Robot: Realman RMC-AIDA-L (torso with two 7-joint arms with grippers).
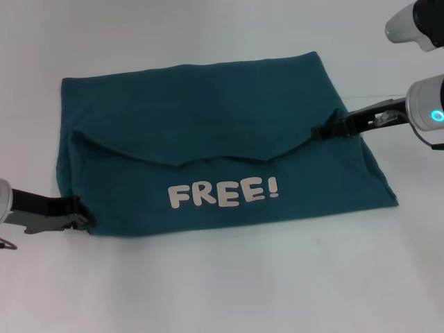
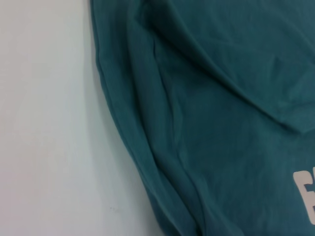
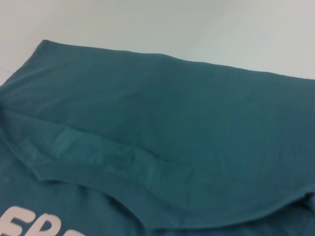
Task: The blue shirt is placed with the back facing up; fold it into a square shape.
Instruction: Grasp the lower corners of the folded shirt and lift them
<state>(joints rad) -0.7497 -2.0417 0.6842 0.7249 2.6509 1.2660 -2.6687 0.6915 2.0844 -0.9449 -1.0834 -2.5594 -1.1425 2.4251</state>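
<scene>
At the near left corner of the blue shirt (image 1: pixel 208 139), the left gripper (image 1: pixel 84 216) lies low over the white table (image 1: pixel 208 291), its dark fingers drawn together on the cloth's edge, so it appears to have that corner pinched. The left wrist view shows the shirt's left border (image 2: pixel 128 147) in several stacked, wrinkled layers against the table, with part of a white letter at the frame's edge. The shirt itself lies flat in the middle of the table as a folded, roughly rectangular packet (wider than deep), its near portion showing the white "FREE!" print (image 1: pixel 223 193) right way up and a flap of plain fabric lying over the far portion, the flap's lower edge dipping to a shallow point just above the lettering. The right wrist view shows that flap's hemmed edge (image 3: pixel 98 167) lying over the printed layer. At the right end of the flap's edge, the right gripper (image 1: pixel 320 131) reaches in from the right, its fingers open above the fabric there.
</scene>
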